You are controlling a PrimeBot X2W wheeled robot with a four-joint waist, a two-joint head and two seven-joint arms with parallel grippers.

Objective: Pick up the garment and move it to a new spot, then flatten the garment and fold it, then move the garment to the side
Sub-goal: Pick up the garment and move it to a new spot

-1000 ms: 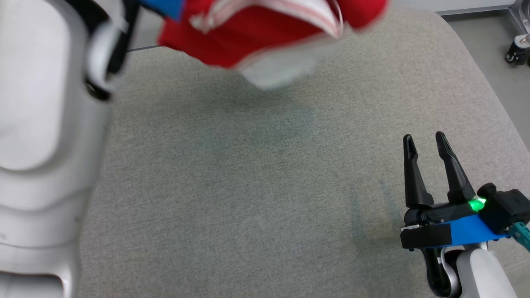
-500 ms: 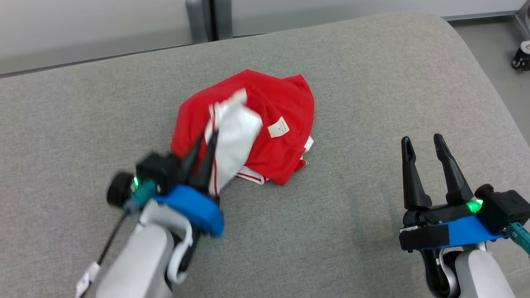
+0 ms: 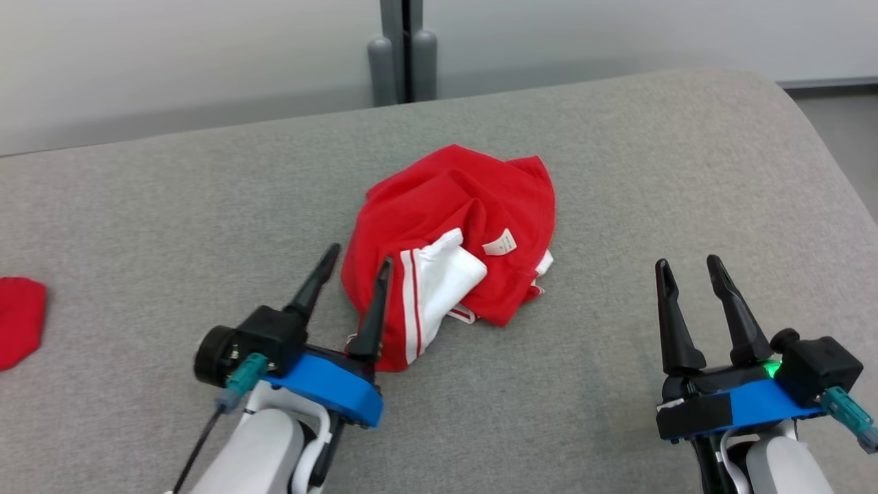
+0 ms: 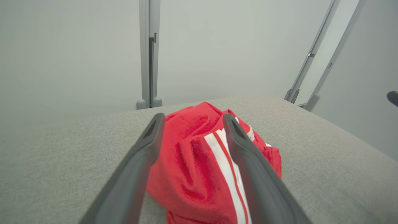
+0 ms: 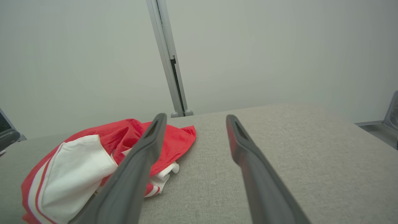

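Head view: crumpled red-and-white garment (image 3: 453, 233) lies mid-cushion (image 3: 617, 137). Left gripper (image 3: 361, 254), fingers apart, sits at its near-left edge; right gripper (image 3: 686, 262), also apart, is well right. The garment is likely soft, light and limp, so pinch a hem edge.

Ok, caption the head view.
Crumpled red-and-white garment on grey fabric surface; left end effector and right end effector open.

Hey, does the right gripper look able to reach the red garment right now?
Probably yes: the right gripper is open, and only bare grey cushion lies between it and the crumpled garment to its left.
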